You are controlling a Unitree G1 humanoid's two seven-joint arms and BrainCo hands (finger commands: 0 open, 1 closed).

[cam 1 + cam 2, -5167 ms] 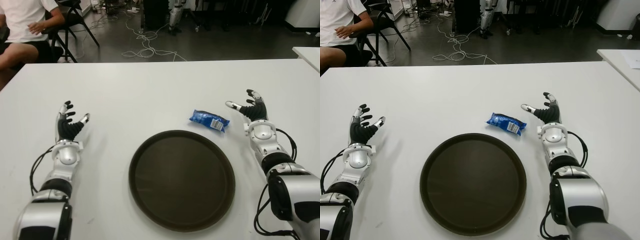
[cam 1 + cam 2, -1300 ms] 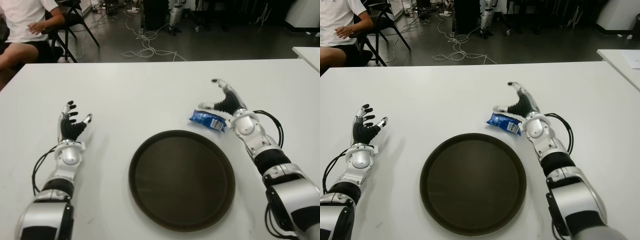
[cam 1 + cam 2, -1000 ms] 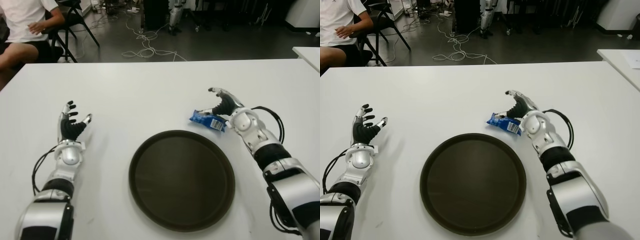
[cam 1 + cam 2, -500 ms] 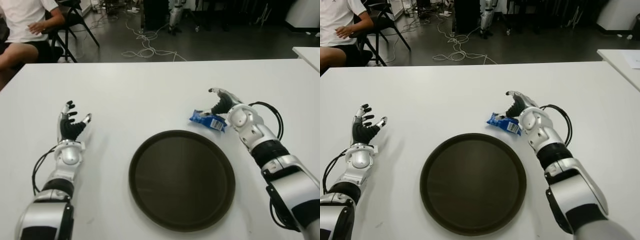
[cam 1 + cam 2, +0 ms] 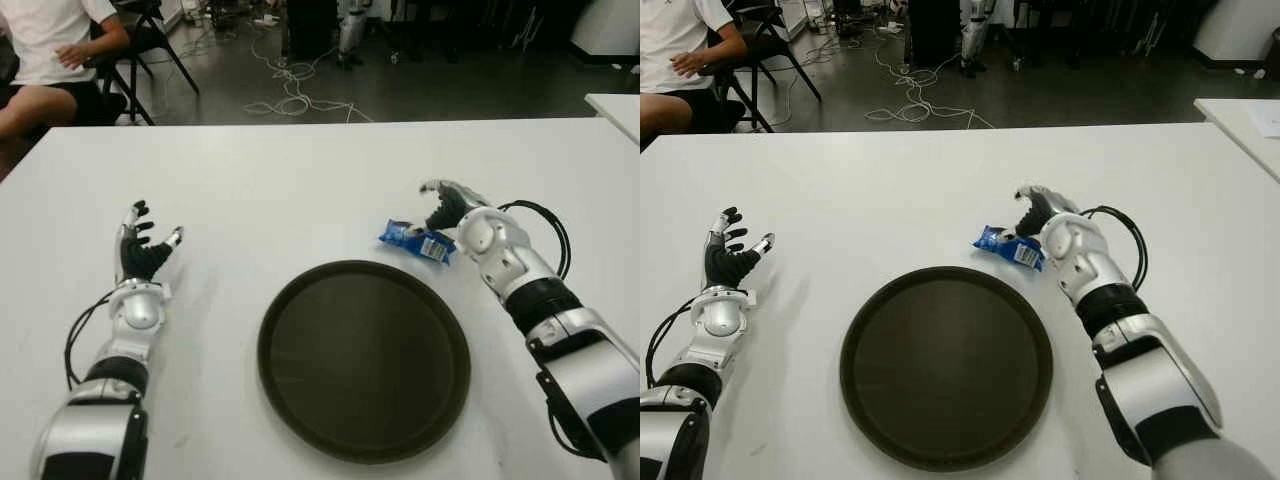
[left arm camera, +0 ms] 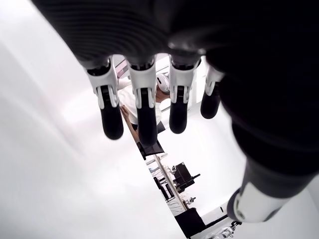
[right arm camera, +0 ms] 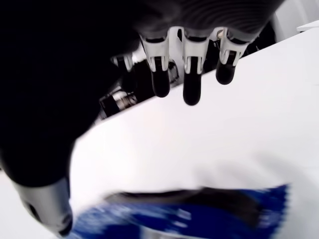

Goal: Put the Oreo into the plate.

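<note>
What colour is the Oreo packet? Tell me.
Blue with a small white label, clearest in the left eye view: Oreo packet.

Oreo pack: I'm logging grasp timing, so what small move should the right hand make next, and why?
Probably curl the fingers and thumb closed on the Oreo pack. The right hand is open over the pack's right end, which lies on the table just beyond the plate. Its wrist view shows the blue wrapper under the palm, not yet gripped.
</note>
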